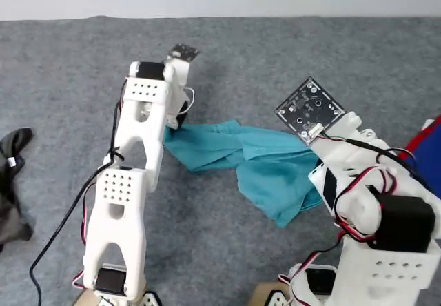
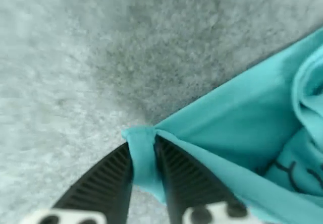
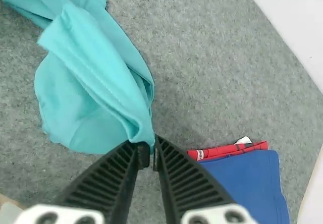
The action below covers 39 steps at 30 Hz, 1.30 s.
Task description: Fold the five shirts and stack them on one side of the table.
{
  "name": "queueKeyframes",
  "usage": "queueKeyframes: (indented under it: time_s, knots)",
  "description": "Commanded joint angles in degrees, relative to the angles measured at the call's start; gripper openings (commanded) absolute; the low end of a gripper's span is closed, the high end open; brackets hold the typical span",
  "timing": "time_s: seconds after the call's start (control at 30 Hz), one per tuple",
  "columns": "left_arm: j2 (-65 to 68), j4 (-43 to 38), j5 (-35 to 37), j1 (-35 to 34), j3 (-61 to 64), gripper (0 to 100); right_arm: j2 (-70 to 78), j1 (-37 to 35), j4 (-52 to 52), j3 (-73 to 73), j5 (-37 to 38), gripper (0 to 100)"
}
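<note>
Dark garment (image 1: 12, 182) far left, blue-red stack (image 3: 247, 183) right.

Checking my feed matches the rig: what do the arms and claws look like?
The left arm and right arm: white plastic shells with rows of round holes, black motors, red and black cables. The left claw and right claw have black ridged fingers.

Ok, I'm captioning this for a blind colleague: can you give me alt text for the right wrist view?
The right arm's black jaws are shut on an edge of a crumpled teal shirt lying on the grey table. Beside them lies a folded blue shirt with a red garment showing at its edge.
</note>
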Motion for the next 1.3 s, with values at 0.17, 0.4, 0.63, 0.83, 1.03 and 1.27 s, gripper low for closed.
queueKeyframes:
  time_s: [0.17, 0.4, 0.63, 0.83, 1.03, 1.27]
  knots:
    - [-19.96, 1.67, 0.35, 0.09, -1.36, 1, -1.19, 1.27, 0.48, -2.64, -1.67, 0.9]
    - [-36.31, 1.58, 0.35, 0.0, -1.36, 1, -1.01, 7.25, -11.12, -4.04, -2.37, 0.9]
    - [-49.32, 1.58, 0.35, 0.0, -1.54, 1, -0.57, 11.82, -24.04, -8.62, -2.46, 0.9]
    - [-58.02, 1.49, 0.35, 0.0, -1.71, 1, -0.57, 11.91, -33.54, -12.84, -2.37, 0.9]
    - [-64.09, 1.49, 0.18, 0.0, -1.71, 1, -0.66, 14.02, -35.65, -18.81, -2.46, 0.9]
    - [-72.18, 1.58, 0.0, 0.0, -1.36, 1, -1.01, 15.87, -35.82, -23.56, -2.11, 0.9]
